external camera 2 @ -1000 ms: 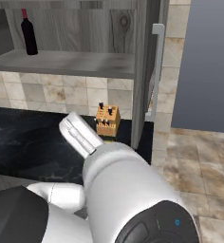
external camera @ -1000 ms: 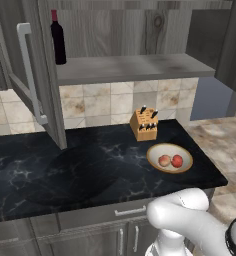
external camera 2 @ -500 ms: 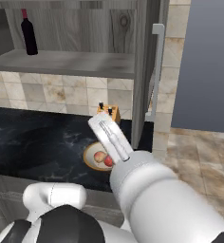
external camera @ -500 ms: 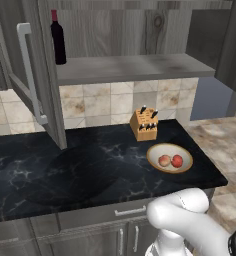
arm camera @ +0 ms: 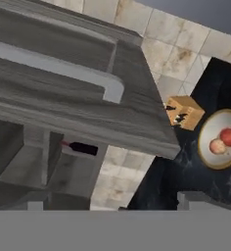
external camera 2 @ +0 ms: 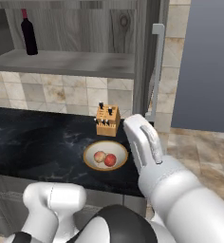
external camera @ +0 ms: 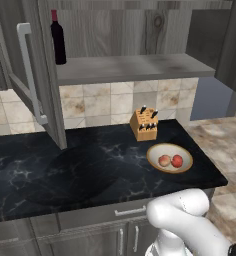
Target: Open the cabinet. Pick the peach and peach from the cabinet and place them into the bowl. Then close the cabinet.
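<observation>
The bowl (external camera: pixel 169 158) sits on the dark bench (external camera: pixel 90 170), just in front of the knife block (external camera: pixel 144 124), with both peaches in it: the red one (external camera: pixel 177 160) touching the paler one (external camera: pixel 164 160). The cabinet (external camera: pixel 125 65) stands open, its shelf holding a wine bottle (external camera: pixel 57 38). The gripper's jaws are spread wide, empty.

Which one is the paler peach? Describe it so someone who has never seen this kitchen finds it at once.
Start at the black marble counter under the open cabinet. In front of the wooden knife block sits a tan-rimmed bowl holding two small round fruits. The paler peach is the pinkish-tan one, on the side away from the counter's end; its neighbour is red-orange.
</observation>
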Controlling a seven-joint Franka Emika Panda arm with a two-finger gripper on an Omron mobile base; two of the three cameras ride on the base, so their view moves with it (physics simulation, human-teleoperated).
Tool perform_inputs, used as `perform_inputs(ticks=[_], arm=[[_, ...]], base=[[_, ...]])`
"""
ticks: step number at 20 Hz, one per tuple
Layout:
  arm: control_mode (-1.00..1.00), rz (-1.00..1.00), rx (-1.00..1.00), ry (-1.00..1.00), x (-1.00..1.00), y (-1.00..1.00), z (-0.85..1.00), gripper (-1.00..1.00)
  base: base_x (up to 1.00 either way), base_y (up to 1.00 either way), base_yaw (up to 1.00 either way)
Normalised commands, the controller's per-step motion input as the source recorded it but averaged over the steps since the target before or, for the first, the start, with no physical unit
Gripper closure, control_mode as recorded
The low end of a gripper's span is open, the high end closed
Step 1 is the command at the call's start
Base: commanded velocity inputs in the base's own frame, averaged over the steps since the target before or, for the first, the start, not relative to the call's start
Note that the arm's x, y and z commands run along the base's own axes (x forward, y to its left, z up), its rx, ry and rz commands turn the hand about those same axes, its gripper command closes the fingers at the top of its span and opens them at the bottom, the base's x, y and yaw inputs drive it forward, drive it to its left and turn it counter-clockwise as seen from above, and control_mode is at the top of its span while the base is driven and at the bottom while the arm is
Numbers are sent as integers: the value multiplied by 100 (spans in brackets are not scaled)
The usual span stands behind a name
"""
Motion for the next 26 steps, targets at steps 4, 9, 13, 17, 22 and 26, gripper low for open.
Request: perform_inputs(ticks=[4, 9, 13, 17, 22, 26], arm=[[-100, 0, 19, -6, 57, -19, -12, -100], [-100, 0, 19, -1, 56, -33, -5, -100], [-100, 0, 19, 0, 53, -42, -1, -100], [-100, 0, 17, -1, 46, -32, 0, -100], [-100, 0, 11, -5, 11, -8, 0, -100], [-100, 1, 5, -9, -7, 0, 0, -100]], base=[[0, 0, 0], [0, 0, 0], [0, 0, 0], [0, 0, 0], [0, 0, 0], [0, 0, 0]])
